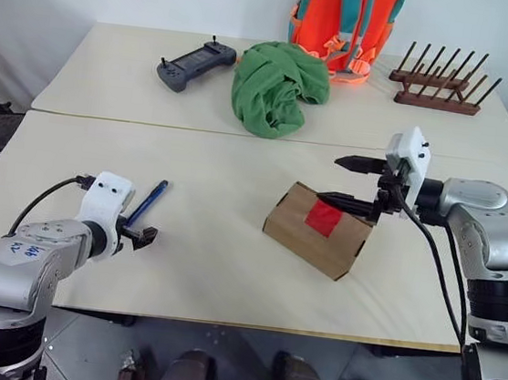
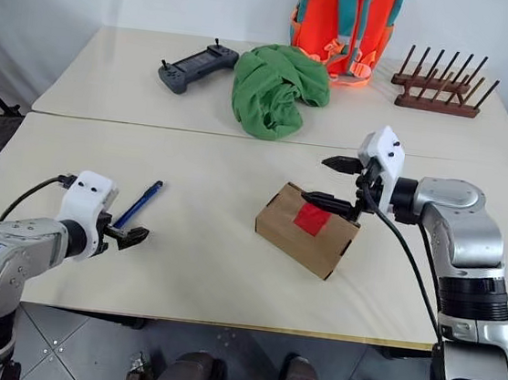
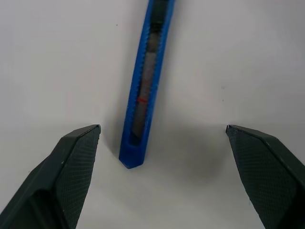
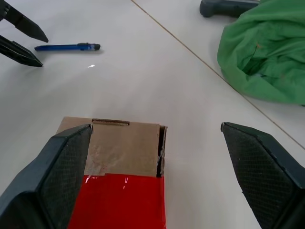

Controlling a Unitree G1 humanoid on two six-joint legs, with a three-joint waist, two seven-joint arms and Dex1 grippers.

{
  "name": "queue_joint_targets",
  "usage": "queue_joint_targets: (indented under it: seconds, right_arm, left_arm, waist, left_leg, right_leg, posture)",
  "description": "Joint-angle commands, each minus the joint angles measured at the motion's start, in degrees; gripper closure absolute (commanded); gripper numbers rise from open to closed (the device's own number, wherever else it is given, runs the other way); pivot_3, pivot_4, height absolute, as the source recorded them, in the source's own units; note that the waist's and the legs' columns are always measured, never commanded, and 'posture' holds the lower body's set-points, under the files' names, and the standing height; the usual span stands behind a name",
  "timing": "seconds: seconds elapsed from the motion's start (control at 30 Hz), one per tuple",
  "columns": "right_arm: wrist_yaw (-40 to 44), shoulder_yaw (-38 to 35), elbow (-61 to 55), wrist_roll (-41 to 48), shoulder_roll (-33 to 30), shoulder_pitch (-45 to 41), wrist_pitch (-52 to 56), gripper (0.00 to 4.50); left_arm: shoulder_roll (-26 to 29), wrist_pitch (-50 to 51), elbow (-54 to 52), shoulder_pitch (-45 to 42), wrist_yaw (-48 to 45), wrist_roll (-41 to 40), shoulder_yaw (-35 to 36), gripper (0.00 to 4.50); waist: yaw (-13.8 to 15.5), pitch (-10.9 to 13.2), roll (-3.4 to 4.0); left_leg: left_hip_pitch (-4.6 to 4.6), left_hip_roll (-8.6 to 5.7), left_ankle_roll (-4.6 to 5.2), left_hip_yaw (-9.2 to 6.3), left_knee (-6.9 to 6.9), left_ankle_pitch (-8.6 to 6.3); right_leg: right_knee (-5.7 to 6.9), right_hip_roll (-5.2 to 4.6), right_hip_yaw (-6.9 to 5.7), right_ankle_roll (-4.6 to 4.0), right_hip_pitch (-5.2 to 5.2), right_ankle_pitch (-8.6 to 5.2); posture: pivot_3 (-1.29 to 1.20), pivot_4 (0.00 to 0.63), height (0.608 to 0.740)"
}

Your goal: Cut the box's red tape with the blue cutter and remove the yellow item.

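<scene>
Lying flat on the near table [image 1: 225, 278], the blue cutter [image 1: 147, 203] rests just ahead of the left gripper [image 1: 143, 236], whose two black fingers [image 3: 71, 162] stand wide apart on either side of its near end without touching it. Well to the right sits the box [image 1: 315, 230], its red tape [image 1: 323, 219] intact across the flaps. At the box's far right end is the right gripper [image 1: 354, 183], fingers spread wide, one above the other, clamping nothing.
</scene>
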Motion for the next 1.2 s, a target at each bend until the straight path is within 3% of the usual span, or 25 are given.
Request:
queue_joint_targets:
  seconds: [0.03, 0.13, 0.3, 0.5, 0.7, 0.8, 1.03, 1.2]
  right_arm:
    - [0.5, 0.1, -0.6, 0.0, -0.5, -1.7, -0.5, 0.00]
    - [0.7, 0.4, -0.3, -0.4, -0.3, -2.1, -0.6, 0.00]
    - [0.6, 0.6, 0.0, -0.2, -0.4, -2.6, -0.4, 0.00]
    - [0.9, 0.5, -0.4, -0.1, -0.8, -2.2, -0.3, 0.00]
    - [1.0, 0.3, -0.7, 0.0, -1.0, -2.2, -0.3, 0.00]
    - [1.0, 0.2, -0.8, 0.1, -1.1, -2.1, -0.3, 0.00]
    - [1.0, 0.0, -1.4, 0.3, -1.1, -1.6, -0.2, 0.00]
    - [0.8, -0.1, -1.4, 0.3, -1.0, -1.5, -0.2, 0.00]
  left_arm:
    - [-1.4, 0.2, 4.3, 0.4, -0.8, -0.2, 0.5, 0.01]
    - [-0.8, -4.0, 8.7, -0.1, -1.9, 0.1, 0.0, 0.01]
    - [1.8, -8.3, 14.4, -1.2, -2.8, 1.1, -2.7, 1.14]
    - [3.2, -9.4, 17.9, -2.8, -4.2, 0.4, -4.4, 1.14]
    - [3.2, -11.1, 20.1, -3.5, -5.5, 0.1, -5.0, 2.48]
    - [3.4, -11.6, 20.9, -3.9, -5.9, 0.1, -5.3, 2.48]
    - [3.6, -12.4, 21.4, -4.0, -6.0, 0.4, -5.4, 4.06]
    - [4.0, -12.4, 21.4, -4.0, -6.6, 0.0, -5.5, 4.06]
  waist:
    - [0.0, 0.0, 0.03]
    - [0.1, 0.0, 0.07]
    - [0.1, -0.1, 0.10]
    - [0.0, -0.1, 0.15]
    - [0.0, -0.1, 0.21]
    - [0.0, -0.1, 0.23]
    - [0.0, -0.1, 0.23]
    - [0.0, -0.1, 0.24]
  left_leg:
    - [0.01, 0.00, 0.00, 0.01, 0.01, 0.00]
    - [0.04, -0.02, 0.00, 0.02, 0.04, 0.06]
    - [0.24, -0.03, -0.07, -0.02, 0.04, 0.29]
    - [0.31, 0.04, -0.14, -0.03, 0.03, 0.41]
    - [0.30, 0.09, -0.12, -0.03, 0.02, 0.42]
    - [0.30, 0.08, -0.12, -0.03, 0.01, 0.42]
    - [0.29, 0.10, -0.12, -0.03, -0.02, 0.42]
    - [0.27, 0.10, -0.12, -0.03, -0.02, 0.42]
  right_leg:
    - [0.00, 0.00, 0.00, 0.00, 0.01, 0.00]
    - [0.00, -0.01, 0.01, 0.00, 0.07, 0.00]
    - [-0.03, -0.03, 0.01, -0.18, 0.32, 0.02]
    - [0.11, -0.04, 0.04, -0.33, 0.31, 0.11]
    - [0.10, -0.07, 0.05, -0.33, 0.30, 0.11]
    - [0.10, -0.07, 0.04, -0.33, 0.29, 0.11]
    - [0.07, -0.08, 0.04, -0.33, 0.28, 0.12]
    - [0.07, -0.07, 0.04, -0.33, 0.26, 0.12]
  posture:
    - [0.00, 0.150, 0.740]
    - [0.00, 0.150, 0.740]
    - [0.00, 0.150, 0.740]
    - [0.00, 0.150, 0.740]
    - [0.00, 0.150, 0.740]
    - [0.00, 0.150, 0.740]
    - [0.00, 0.150, 0.740]
    - [0.00, 0.150, 0.740]
